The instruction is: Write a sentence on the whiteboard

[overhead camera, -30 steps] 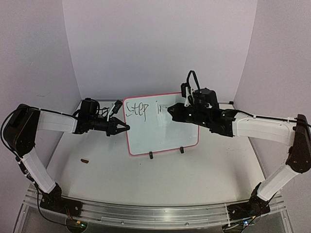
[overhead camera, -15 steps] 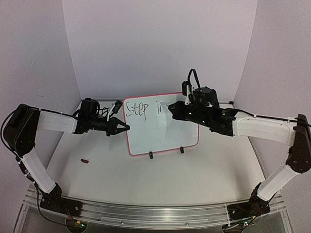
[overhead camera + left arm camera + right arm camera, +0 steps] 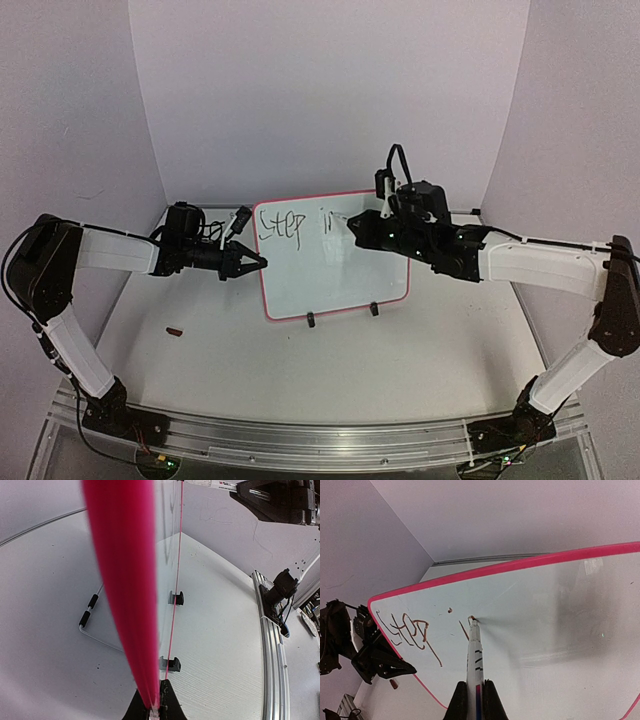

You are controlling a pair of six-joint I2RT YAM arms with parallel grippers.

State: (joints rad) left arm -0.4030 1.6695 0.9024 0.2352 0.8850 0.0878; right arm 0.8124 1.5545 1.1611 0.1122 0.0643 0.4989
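Right wrist view: the right gripper [image 3: 475, 694] is clenched around the white barrel of a marker [image 3: 475, 660], whose tip touches the whiteboard [image 3: 560, 610] at the top of a fresh stroke just right of a dotted "i". To the left of the tip runs the sentence [image 3: 412, 632] so far, the word "Step" and the first strokes of the next word, all in the board's upper left corner. The rest of the white surface is unwritten.

Across the board, the left gripper [image 3: 152, 707] is clamped on the whiteboard's pink-red border [image 3: 125, 580], pinching the left edge between its dark fingertips.

From the top external camera, the left gripper [image 3: 255, 263] meets the whiteboard [image 3: 335, 275] at its left side, while the right gripper [image 3: 358, 228] reaches in from the right near the writing [image 3: 295, 225]. The board stands on its long lower edge on the table [image 3: 420, 350], carried by two black clips [image 3: 310, 320]. A bent wire prop [image 3: 90, 617] shows behind it in the left wrist view. A small brown object [image 3: 175, 331] lies on the table, well apart to the left.
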